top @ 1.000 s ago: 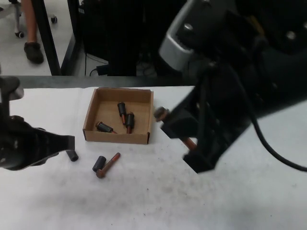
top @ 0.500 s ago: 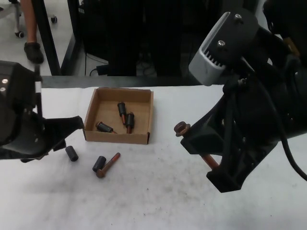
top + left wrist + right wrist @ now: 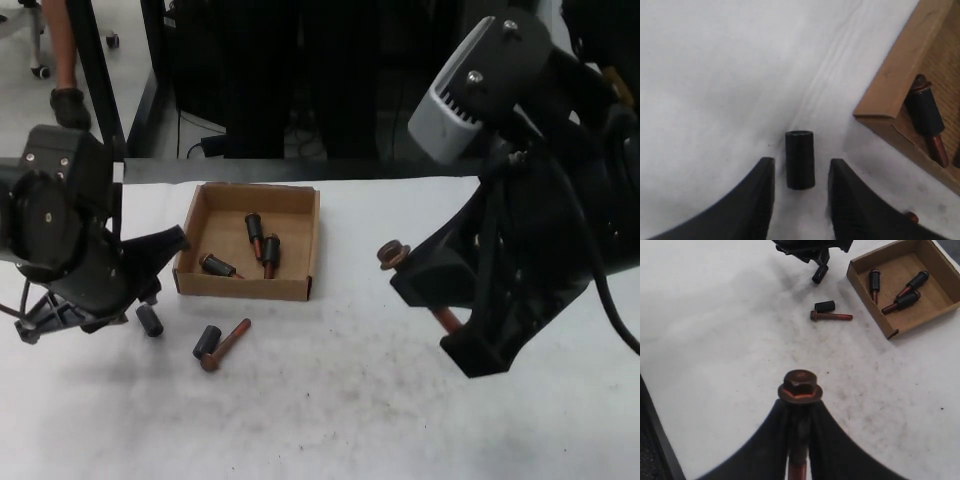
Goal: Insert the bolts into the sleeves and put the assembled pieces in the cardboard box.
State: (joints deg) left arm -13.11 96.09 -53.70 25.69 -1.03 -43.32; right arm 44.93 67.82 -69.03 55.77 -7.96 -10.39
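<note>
Risk, left side: the left claw [image 3: 801,172] straddles only the near end of the short black cylindrical sleeve [image 3: 800,159]. If it closes here, the grip is likely off-centre. The round wall could roll or squirt out from between the fingers, or the sleeve could pivot and end up skewed.

Risk, right side: the right claw [image 3: 799,412] pinches the copper-coloured hex-head bolt [image 3: 800,388] on the shank just under the head. A small tilt in that pinch would probably put the far tip off the sleeve bore at insertion and make it jam on the rim.

Left claw: moderately open. There is a visible gap on each side of the sleeve, so no contact as far as I can tell. The sleeve appears to lie on its side on the white surface [image 3: 330,400].

Right claw: closed on the bolt, head outward, held above the surface and well apart from the other parts.

Outward from the left claw: the corner of the open brown cardboard box [image 3: 245,288] is just beside the sleeve. Three assembled pieces [image 3: 254,233] lie inside the box.

In front of the box, a second black sleeve [image 3: 207,341] and a loose copper-coloured bolt [image 3: 228,343] lie side by side, unassembled.

Judgement: one pair is in hand and one pair is waiting.
</note>
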